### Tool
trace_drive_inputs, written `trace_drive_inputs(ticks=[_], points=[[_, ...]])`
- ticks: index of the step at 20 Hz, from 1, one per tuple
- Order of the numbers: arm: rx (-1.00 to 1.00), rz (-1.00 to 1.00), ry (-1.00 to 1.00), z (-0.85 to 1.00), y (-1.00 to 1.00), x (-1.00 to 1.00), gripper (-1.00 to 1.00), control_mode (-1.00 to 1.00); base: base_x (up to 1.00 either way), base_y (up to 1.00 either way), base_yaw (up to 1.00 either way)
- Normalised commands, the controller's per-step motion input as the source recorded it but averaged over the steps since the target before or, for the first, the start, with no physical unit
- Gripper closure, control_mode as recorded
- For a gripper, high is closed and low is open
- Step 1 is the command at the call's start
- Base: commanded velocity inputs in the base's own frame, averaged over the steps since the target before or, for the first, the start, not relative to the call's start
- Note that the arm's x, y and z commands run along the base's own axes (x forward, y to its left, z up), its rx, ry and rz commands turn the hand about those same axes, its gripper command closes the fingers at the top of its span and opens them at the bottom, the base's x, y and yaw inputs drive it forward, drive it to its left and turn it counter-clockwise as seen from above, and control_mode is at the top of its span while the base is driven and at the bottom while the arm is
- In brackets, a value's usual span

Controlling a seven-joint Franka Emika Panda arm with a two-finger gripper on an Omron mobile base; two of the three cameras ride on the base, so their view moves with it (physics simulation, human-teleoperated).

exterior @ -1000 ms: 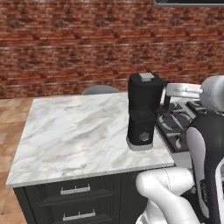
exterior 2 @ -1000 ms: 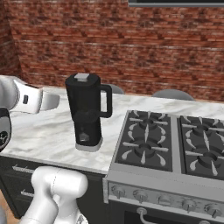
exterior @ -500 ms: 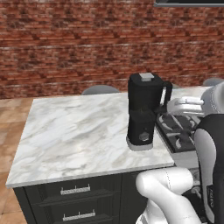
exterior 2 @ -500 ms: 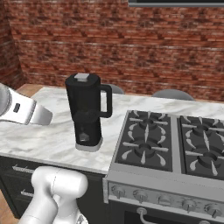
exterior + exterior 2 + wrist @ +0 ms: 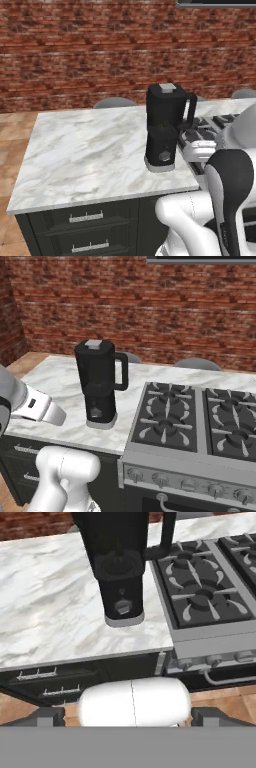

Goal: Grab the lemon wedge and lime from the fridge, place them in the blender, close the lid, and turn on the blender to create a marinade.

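Here the blender [image 5: 165, 129], lid [image 5: 167, 89] on, stands centre frame on the counter [image 5: 85, 155]; jaws wide, empty. Approach its front knob [image 5: 121, 606] squarely, likely closing first.

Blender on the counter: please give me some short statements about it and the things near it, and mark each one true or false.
1. The blender stands upright on the marble counter. True.
2. The lid lies flat on the counter beside the blender. False: it sits on top of the jar.
3. The stove is directly beside the counter, on the side of the blender's handle. True.
4. The wall behind the counter is covered with white tiles. False: it is a red brick wall.
5. The drawers under the counter stand open. False: they are closed.
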Motion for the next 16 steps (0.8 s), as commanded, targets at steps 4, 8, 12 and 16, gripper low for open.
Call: trace_drive_inputs(ticks=[4, 8, 12, 16], points=[[0.01, 0.00, 0.00, -0.53, 0.00, 0.21, -1.00, -1.00, 0.00, 0.00, 0.00], [0.06, 0.00, 0.05, -0.33, 0.00, 0.57, -1.00, -1.00, 0.00, 0.00, 0.00], [0.00, 0.00, 0.14, -0.06, 0.00, 0.76, 1.00, -1.00, 0.00, 0.00, 0.00], [-0.01, 0.00, 0.05, -0.13, -0.01, 0.55, 1.00, -1.00, 0.00, 0.00, 0.00]])
